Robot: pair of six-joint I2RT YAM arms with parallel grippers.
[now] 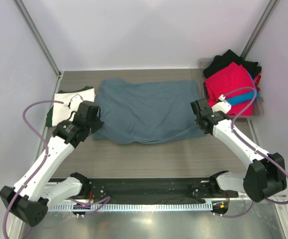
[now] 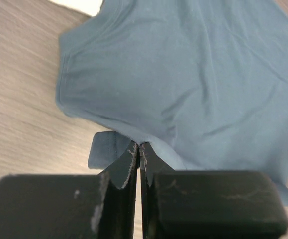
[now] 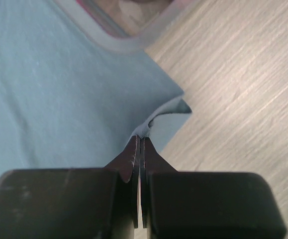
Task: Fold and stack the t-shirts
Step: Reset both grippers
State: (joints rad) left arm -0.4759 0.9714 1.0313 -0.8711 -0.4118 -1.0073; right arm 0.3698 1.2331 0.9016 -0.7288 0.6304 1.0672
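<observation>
The bench carries the grey shirt, spread flat, its long axis running left to right. The left arm reaches its near left corner, the right arm its near right corner; both sets of jaws are pressed together on a pinch of hem. The cloth lies beyond both, equally near each, so the fold probably goes away from the bases.

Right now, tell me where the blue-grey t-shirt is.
In the top view the blue-grey t-shirt lies spread mid-table, between the cream-white shirt at left and the bin at right; the left gripper and right gripper each pinch a near corner.
</observation>
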